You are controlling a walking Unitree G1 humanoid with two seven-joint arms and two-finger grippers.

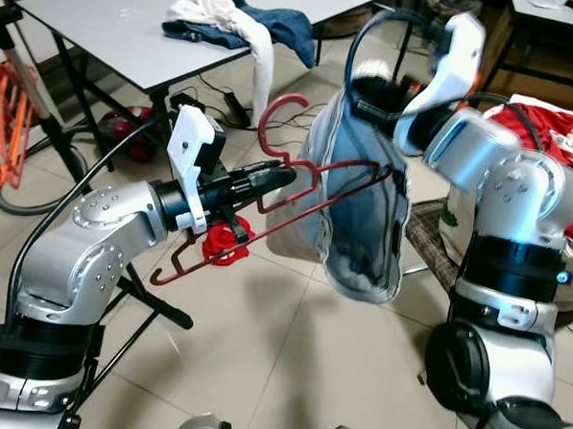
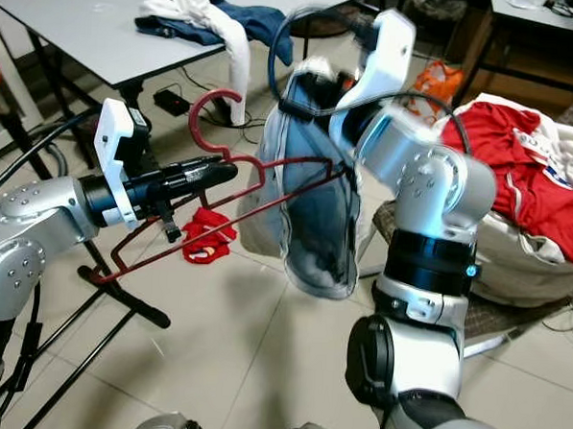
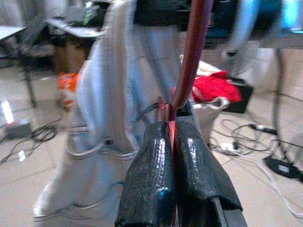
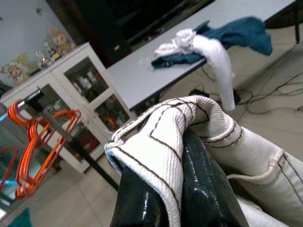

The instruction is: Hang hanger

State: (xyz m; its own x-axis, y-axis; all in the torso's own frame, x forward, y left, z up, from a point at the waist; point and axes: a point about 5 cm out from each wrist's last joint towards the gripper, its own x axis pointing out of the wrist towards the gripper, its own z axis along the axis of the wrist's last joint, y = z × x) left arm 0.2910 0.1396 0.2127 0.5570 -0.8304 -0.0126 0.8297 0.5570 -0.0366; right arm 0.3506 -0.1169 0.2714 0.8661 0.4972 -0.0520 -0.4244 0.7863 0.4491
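- At centre left of the head views, our left gripper (image 1: 274, 178) has its two black fingers (image 3: 156, 179) pressed tight on the wire of a dark red hanger (image 1: 297, 191).
- The hanger runs across the middle of the frame, hook up, one end low toward the left and the other pushed into the garment.
- Our right gripper (image 4: 182, 189), upper centre of the head views, is clamped on the waistband of a pale blue denim garment (image 1: 364, 209), which droops open at mid-frame, above the tiled floor (image 1: 288, 368).
- A red cloth (image 1: 229, 242) lies on the floor below the hanger.
- Upper left, a grey table (image 1: 114, 23) carries a heap of blue and white clothes (image 1: 244, 25).
- At right, a red shirt (image 2: 520, 169) tops a laundry bag.
- Orange hangers (image 4: 33, 146) hang at the left of the right wrist view.
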